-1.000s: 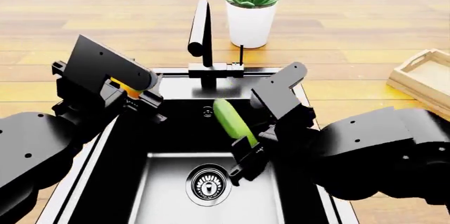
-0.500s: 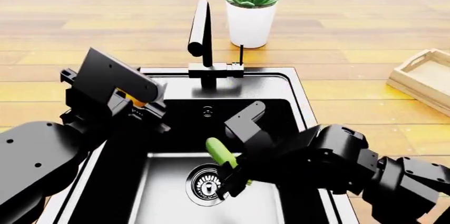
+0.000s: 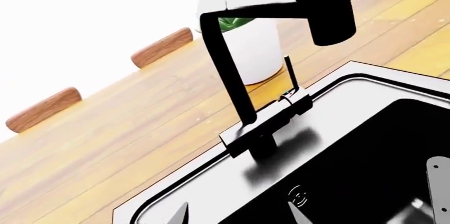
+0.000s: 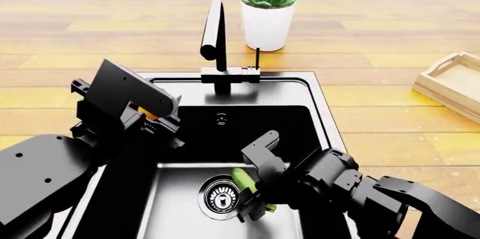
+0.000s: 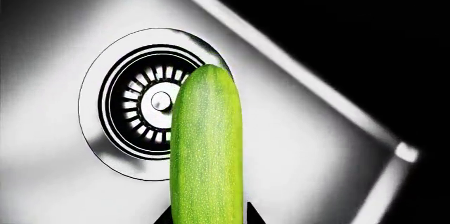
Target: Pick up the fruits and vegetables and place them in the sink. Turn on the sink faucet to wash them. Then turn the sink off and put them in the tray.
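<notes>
My right gripper (image 4: 251, 205) is shut on the green cucumber (image 4: 244, 180) and holds it low inside the black sink (image 4: 318, 101), its free end over the round drain (image 4: 220, 197). In the right wrist view the cucumber (image 5: 207, 150) sticks out between the fingertips above the drain (image 5: 151, 103). My left gripper (image 4: 154, 120) hovers over the sink's left rim with the yellow lemon (image 4: 149, 115) showing between its fingers. The left wrist view shows only the finger tips (image 3: 295, 214), spread apart, not the lemon. The black faucet (image 4: 215, 31) and its lever (image 4: 257, 58) stand behind the basin.
A white plant pot (image 4: 266, 22) stands right of the faucet. The wooden tray (image 4: 453, 81) lies at the right edge of the wooden counter. The left wrist view shows the faucet (image 3: 232, 87), the lever (image 3: 290, 76) and the pot (image 3: 256, 55).
My right gripper has carried the cucumber down and back toward me from the middle of the basin to just above the drain. My left gripper has shifted slightly right and down over the sink's left rim.
</notes>
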Motion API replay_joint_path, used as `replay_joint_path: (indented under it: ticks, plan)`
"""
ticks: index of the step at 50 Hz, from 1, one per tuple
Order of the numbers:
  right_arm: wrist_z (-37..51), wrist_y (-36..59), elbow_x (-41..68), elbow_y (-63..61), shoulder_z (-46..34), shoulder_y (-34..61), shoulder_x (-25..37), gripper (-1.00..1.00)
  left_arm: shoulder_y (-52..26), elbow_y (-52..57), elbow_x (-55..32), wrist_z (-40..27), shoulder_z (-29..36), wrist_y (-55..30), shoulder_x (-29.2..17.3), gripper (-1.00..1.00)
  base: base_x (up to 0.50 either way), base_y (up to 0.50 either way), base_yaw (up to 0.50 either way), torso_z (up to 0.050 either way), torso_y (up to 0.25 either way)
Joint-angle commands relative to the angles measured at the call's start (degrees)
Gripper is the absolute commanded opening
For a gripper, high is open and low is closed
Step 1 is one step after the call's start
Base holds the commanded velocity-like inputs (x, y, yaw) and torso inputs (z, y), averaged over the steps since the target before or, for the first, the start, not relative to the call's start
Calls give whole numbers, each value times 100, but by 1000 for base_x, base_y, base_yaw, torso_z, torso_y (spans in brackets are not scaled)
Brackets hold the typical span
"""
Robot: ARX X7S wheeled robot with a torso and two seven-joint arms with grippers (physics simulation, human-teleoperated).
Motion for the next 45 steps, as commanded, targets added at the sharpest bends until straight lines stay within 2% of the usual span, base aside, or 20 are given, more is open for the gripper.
replay_joint_path:
  ticks: [1, 3, 7, 17, 23, 31, 37, 45]
  plan:
    - [-555, -149, -472, 949, -323, -137, -502, 100, 32, -30, 13, -35, -14, 84, -17, -100, 0, 0, 0, 0, 0]
    - [-603, -151, -523, 1070, -374, -155, -572, 100, 36, -29, 7, -34, -17, 88, -21, -100, 0, 0, 0, 0, 0]
    - [-32, 96, -259, 131, -111, 200, -110, 100, 17, -16, -26, -42, -23, 69, -1, -100, 0, 0, 0, 0, 3]
    - [278, 240, -100, -350, 38, 367, 163, 100, 1, -2, -43, -57, 7, 56, 7, -100, 0, 0, 0, 0, 0]
    - [708, 435, 285, -1153, 357, 604, 549, 100, 27, 30, -31, -45, 98, 70, 19, -100, 0, 0, 0, 0, 0]
    - [1570, 851, 1171, -2797, 899, 963, 1383, 100, 64, 84, 137, 104, 663, 78, 59, -100, 0, 0, 0, 1, 1]
    - [2260, 994, 2039, -4228, 1457, 1326, 2282, 100, -46, 55, 247, 238, 1044, 9, 70, -100, 0, 0, 0, 0, 0]
    - [2978, 980, 2925, -5041, 1922, 1669, 3007, 100, -31, -335, 635, 410, 1722, 308, 330, -100, 0, 0, 0, 0, 0]
